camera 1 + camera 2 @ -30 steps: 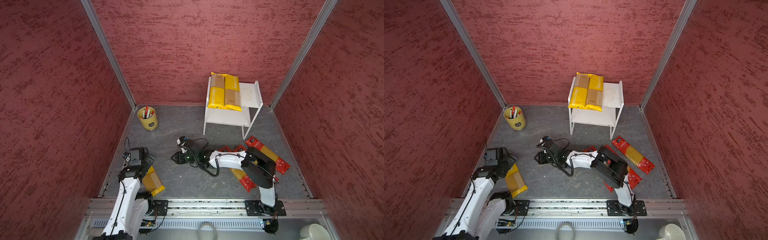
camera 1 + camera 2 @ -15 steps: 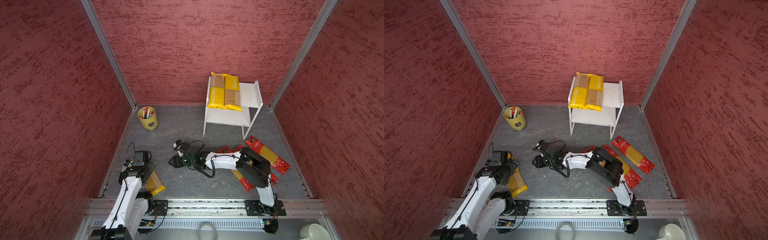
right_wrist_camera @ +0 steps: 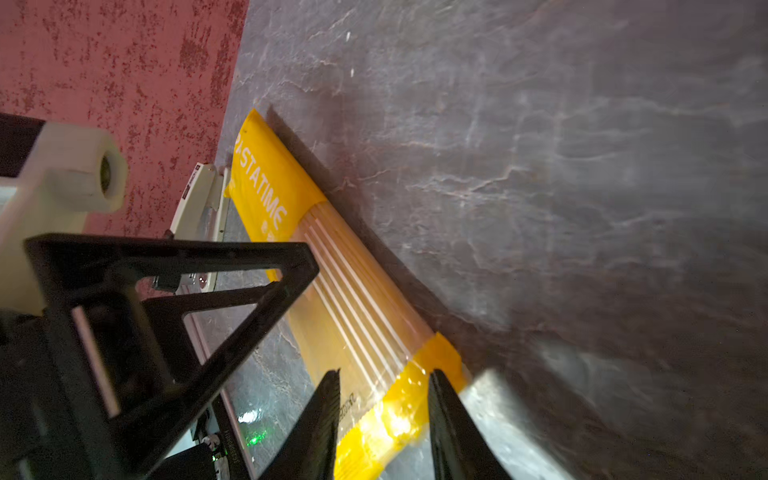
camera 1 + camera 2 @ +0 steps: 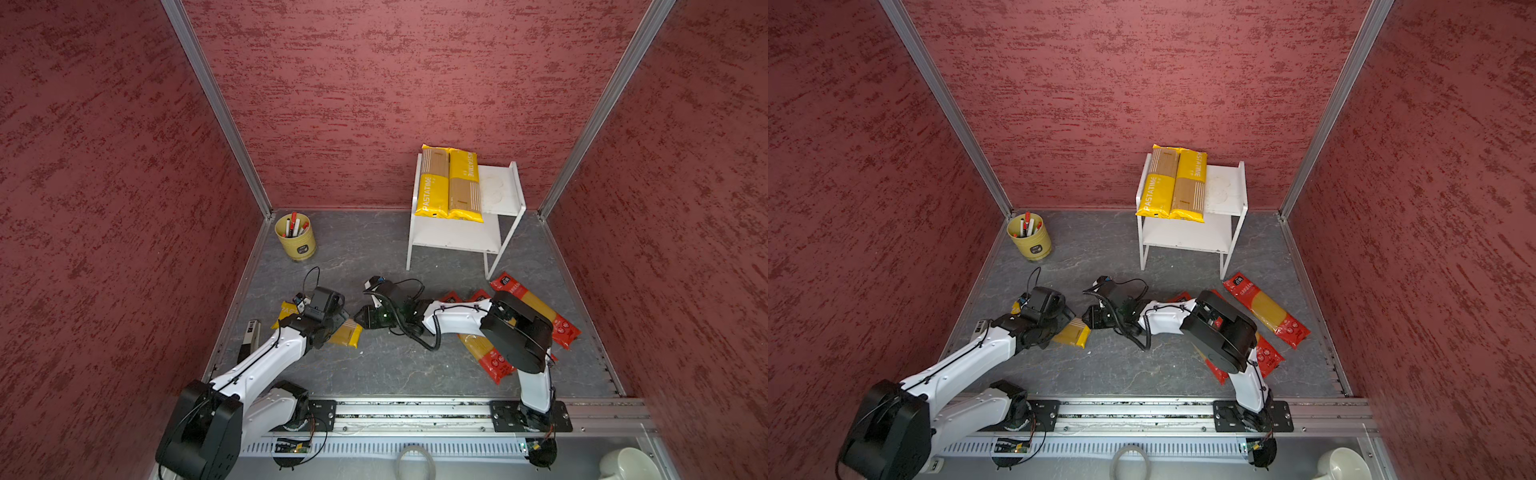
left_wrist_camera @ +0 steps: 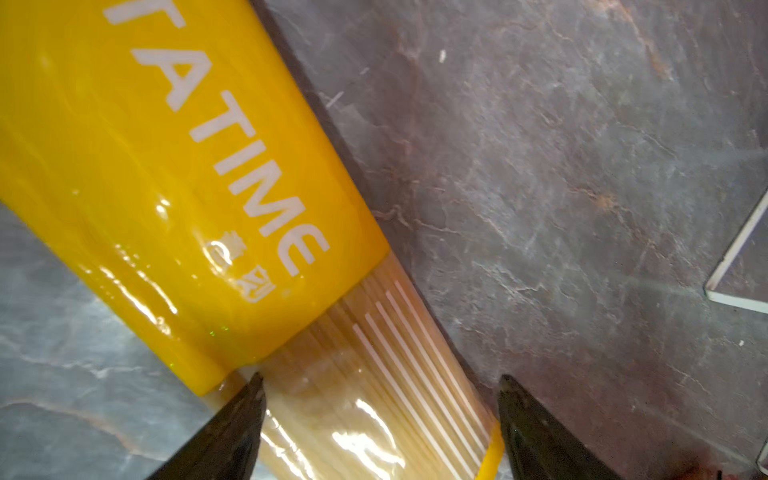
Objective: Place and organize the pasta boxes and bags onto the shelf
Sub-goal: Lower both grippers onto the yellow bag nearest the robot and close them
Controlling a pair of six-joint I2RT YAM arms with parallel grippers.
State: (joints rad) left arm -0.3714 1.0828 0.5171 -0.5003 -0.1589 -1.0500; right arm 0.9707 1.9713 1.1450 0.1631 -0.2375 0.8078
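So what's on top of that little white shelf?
Two yellow pasta packs lie side by side on the shelf top board; beside them, only stains. They hide part of the lower board.

Mottled red walls (image 4: 374,83), grey slate-look floor (image 4: 374,257), aluminium corner posts (image 4: 216,108).

Twin overhead views; wrist cameras hug floor (image 5: 582,166).

The shelf (image 4: 503,195) top has bare room beside 2 yellow packs (image 4: 451,185); its lower tier lies clear.
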